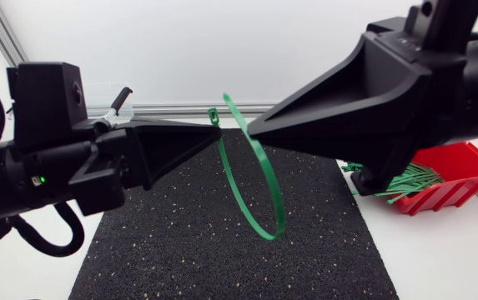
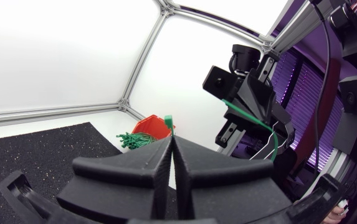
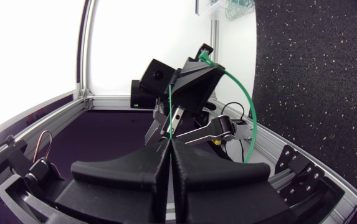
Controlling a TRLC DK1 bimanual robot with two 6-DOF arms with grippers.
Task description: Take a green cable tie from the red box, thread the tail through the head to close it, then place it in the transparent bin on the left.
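- The tie (image 1: 274,237) hangs in mid-air at the centre of the head view, above the mat (image 1: 180,242), bent into an open loop that sags toward the lower middle of the frame.
- Its square head (image 1: 213,117) pokes out just above the tip of the left claw (image 1: 215,127), whose fingers are pressed together on the strap right behind it.
- The right claw (image 1: 252,130) comes in from the upper right; its fingers are closed flat on the tail end, which sticks up past them toward the top centre.
- The two claw tips point at each other, near but apart, with head and tail between them and the tail not through the head.
- In the right wrist view the strap curves from the left claw round to the pinched fingers at the near edge.
- The red box (image 1: 460,171) sits at the right edge on the white desk (image 1: 439,258), tilted, with spare ties (image 1: 410,179) spilling from its open front.
- The bin (image 1: 98,88) shows faintly at upper left, mostly hidden behind the left arm.
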